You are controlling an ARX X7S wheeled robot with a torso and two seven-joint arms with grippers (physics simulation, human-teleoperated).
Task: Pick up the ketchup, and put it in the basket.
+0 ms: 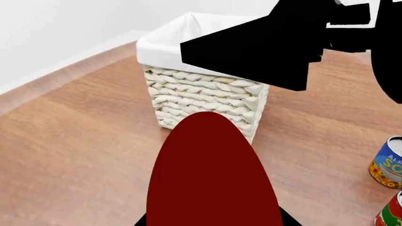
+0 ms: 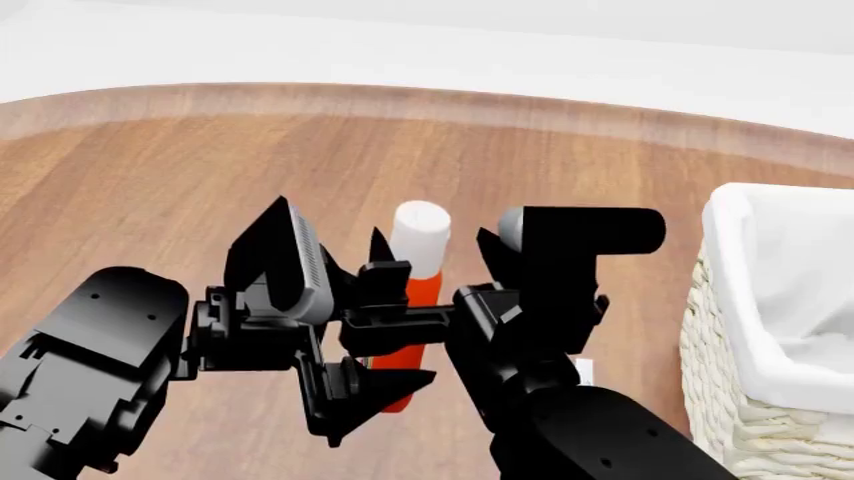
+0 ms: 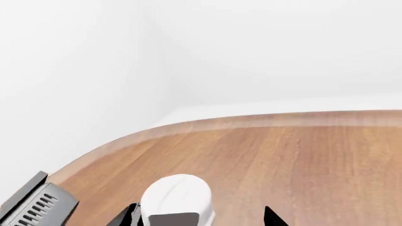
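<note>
The ketchup (image 2: pixel 422 290) is held up off the wooden floor (image 2: pixel 267 170), between the grippers, well to the left of the basket (image 2: pixel 747 330) in the head view, its white cap (image 3: pixel 176 197) rising above both arms. The left gripper (image 2: pixel 358 330) holds the bottle from the side away from the basket, its dark fingers (image 2: pixel 387 275) spread on either side of the red body. The right gripper sits between bottle and basket (its jaws are open, the tips on either side of the white cap). Two cans (image 1: pixel 388 162) stand near the basket's corner.
</note>
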